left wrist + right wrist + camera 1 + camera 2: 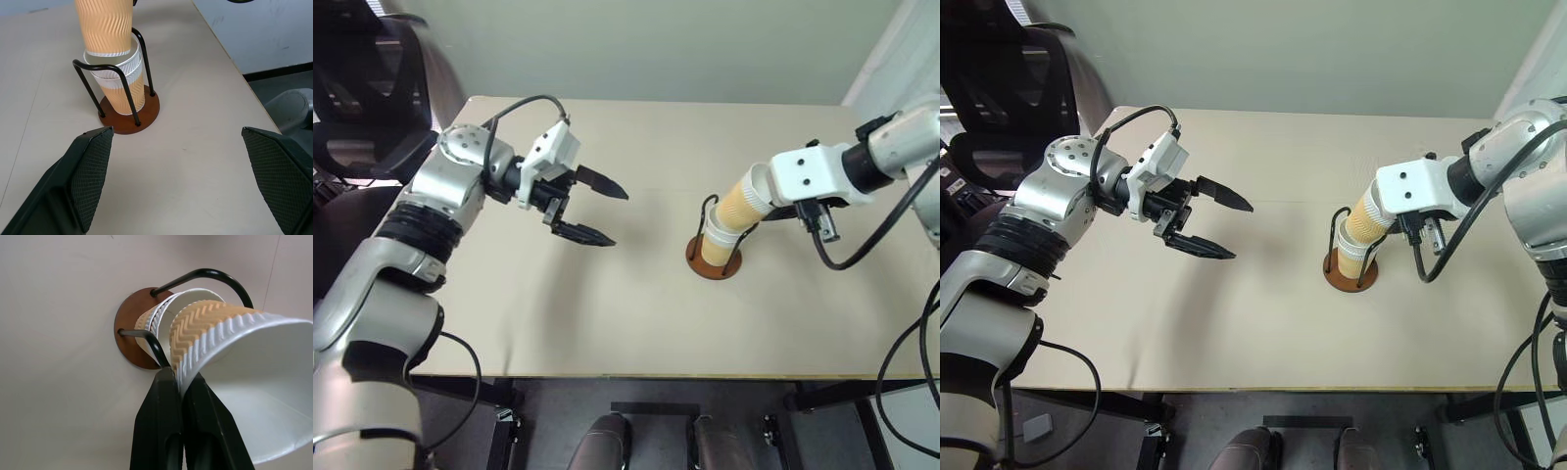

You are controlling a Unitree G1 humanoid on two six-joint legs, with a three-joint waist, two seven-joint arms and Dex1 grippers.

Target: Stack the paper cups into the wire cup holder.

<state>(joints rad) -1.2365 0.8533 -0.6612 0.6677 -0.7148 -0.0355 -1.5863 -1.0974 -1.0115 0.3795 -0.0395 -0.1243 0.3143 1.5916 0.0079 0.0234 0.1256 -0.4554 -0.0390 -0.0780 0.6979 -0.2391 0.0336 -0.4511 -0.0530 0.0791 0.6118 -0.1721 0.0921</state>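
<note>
Black wire cup holder loops flank the nested paper cups.

The two head cameras look down from above on the table, while both wrist cameras look closely at the wire cup holder.

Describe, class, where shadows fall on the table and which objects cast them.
Left eye view: the open left gripper throws a soft shadow on the table beneath it. Left wrist view: a faint shadow lies beside the wire cup holder. No glare anywhere.
</note>
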